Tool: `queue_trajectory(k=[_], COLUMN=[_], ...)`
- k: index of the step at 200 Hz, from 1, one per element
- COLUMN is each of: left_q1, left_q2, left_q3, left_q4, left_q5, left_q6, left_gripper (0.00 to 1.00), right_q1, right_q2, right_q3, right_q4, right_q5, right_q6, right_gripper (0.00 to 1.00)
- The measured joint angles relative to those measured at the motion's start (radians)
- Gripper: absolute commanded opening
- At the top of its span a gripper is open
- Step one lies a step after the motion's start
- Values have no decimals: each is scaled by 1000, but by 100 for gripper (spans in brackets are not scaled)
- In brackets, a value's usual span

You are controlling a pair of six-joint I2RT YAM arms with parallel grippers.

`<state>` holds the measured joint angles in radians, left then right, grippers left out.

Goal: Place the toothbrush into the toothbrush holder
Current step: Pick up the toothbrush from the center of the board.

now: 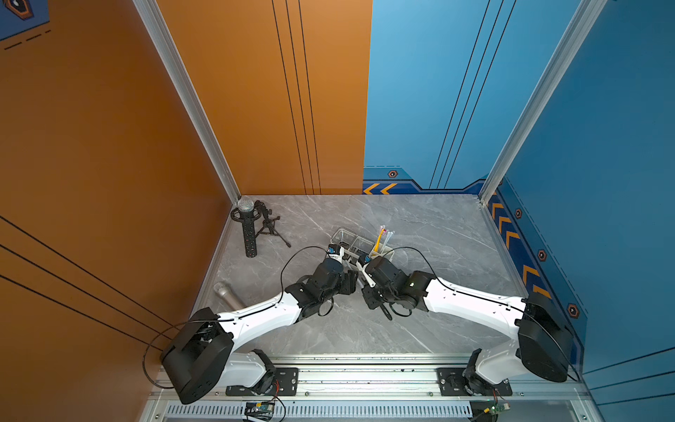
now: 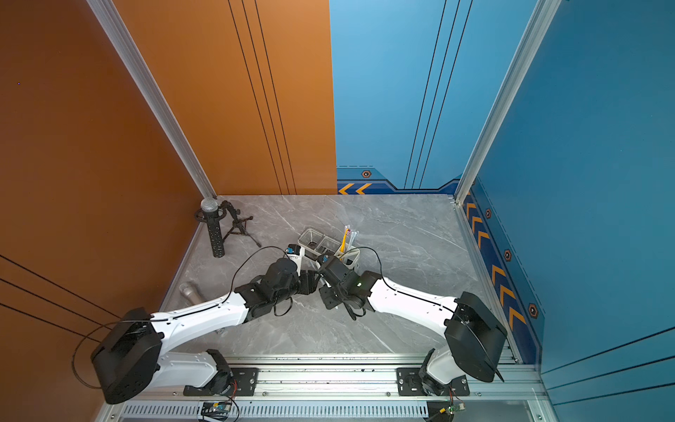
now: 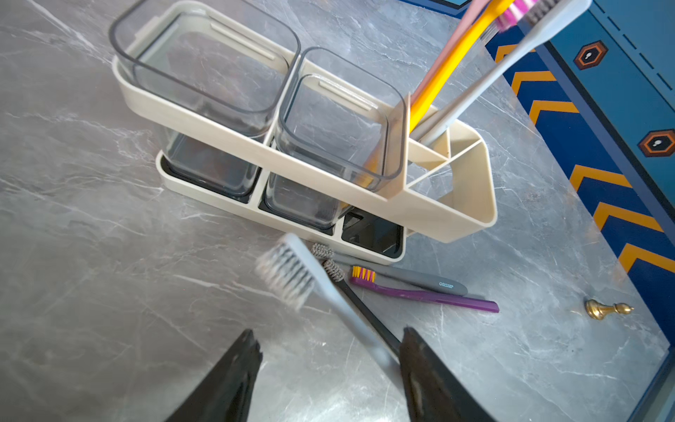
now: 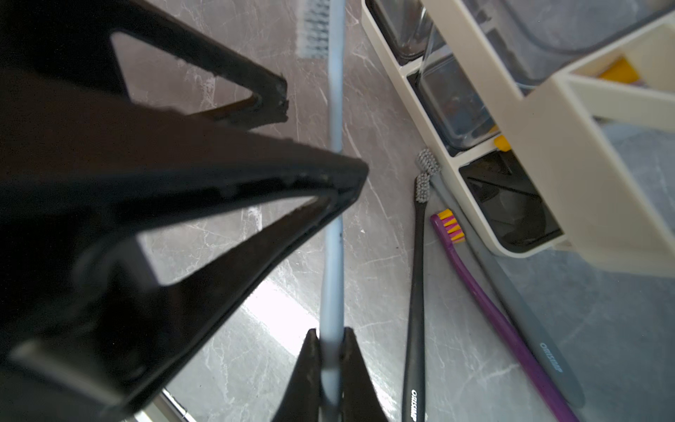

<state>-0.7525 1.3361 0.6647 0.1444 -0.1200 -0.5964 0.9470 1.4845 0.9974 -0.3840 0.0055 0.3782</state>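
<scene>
**Both arms at the toothbrush holder (image 1: 385,252), in both top views and both wrist views.**

My right claw (image 4: 330,330) is pinched tight on the handle of the light blue toothbrush (image 4: 334,255). I hold this toothbrush above the table, just in front of the holder's long side and outside every compartment.

My left claw (image 3: 328,330) has its jaws well apart, one on either side of the same handle. One finger (image 3: 420,365) lies close along the handle. The left wrist view is blurred there, so I cannot tell whether the two touch.

The holder (image 3: 328,179) stands upright on the grey marble table (image 3: 91,237). Two clear cups (image 3: 204,65) sit side by side in it. At the holder's other end is a divided white compartment (image 3: 471,182).

A yellow toothbrush (image 3: 449,62) leans out of that compartment, with a pink one and a pale one beside it.

Three more toothbrushes lie on the table near the holder's base, below the divided end:
- a black toothbrush (image 4: 416,292);
- a purple toothbrush (image 4: 485,299);
- a grey toothbrush (image 4: 537,329), nearest the base.

A small gold chess pawn (image 3: 606,308) lies well apart from the holder, beyond the divided end.
</scene>
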Motion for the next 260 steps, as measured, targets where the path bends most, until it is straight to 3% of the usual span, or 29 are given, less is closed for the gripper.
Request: queue_trajectory(k=[62, 159, 260], left_q1=[28, 53, 54], left_q2=[47, 107, 117], left_q3=[26, 56, 71], left_q4=[45, 114, 151], left_q5=[45, 98, 123], left_q6=[-52, -125, -179], left_gripper=[55, 22, 0], right_q1=[9, 14, 24], right_q2=[-45, -35, 10], right_q3=[-26, -27, -27], right_q4=[2, 2, 24], right_q5=[7, 23, 56], right_q6=[15, 24, 42], right_gripper=[0, 0, 0])
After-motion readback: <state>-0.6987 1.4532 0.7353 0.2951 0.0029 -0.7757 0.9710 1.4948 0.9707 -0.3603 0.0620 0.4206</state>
